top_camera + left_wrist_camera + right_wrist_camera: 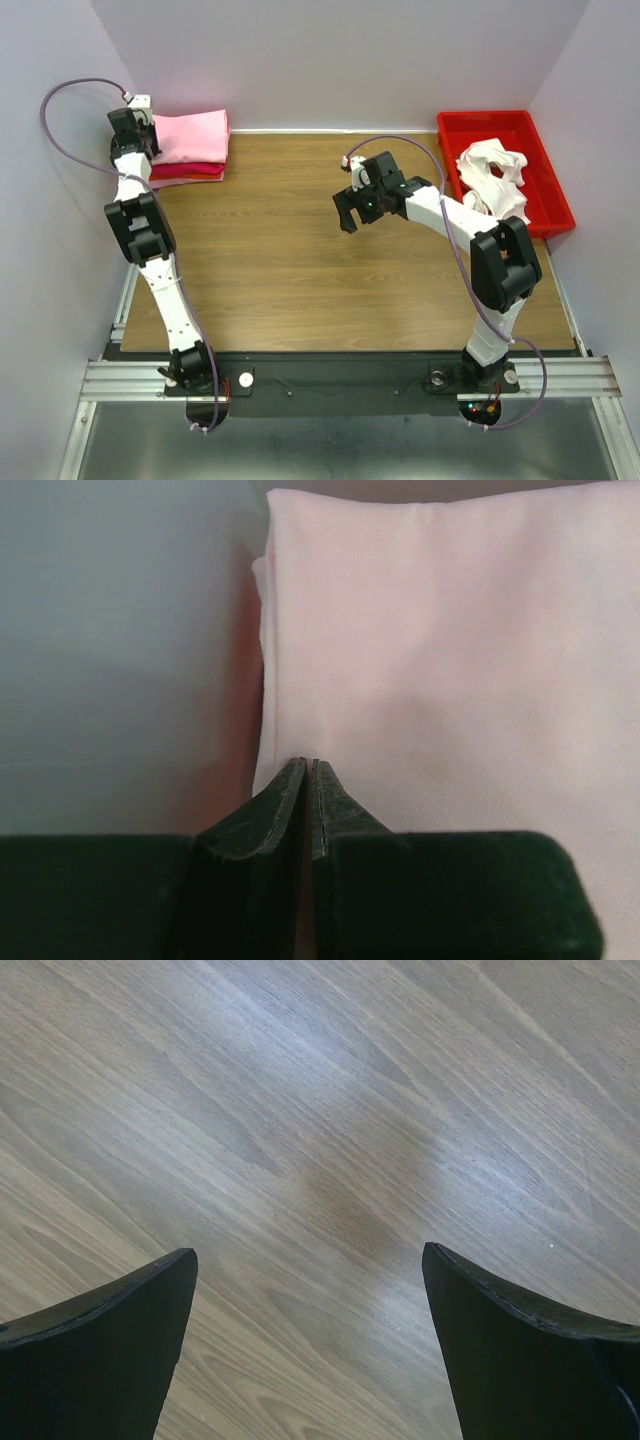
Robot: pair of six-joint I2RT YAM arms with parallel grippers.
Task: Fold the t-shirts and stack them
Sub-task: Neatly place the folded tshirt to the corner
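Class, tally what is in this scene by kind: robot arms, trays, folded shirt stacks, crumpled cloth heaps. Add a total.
Robot arms: 2
Red tray: 1
Folded shirt stack: 1
Crumpled white cloth heap: 1
Total: 5

Light pink t-shirt [195, 138], red tray [500, 117]

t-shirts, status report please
Left gripper shut at edge of folded light pink shirt, atop stack. Right gripper open over table. White shirts crumpled in red tray. Nothing blocking.
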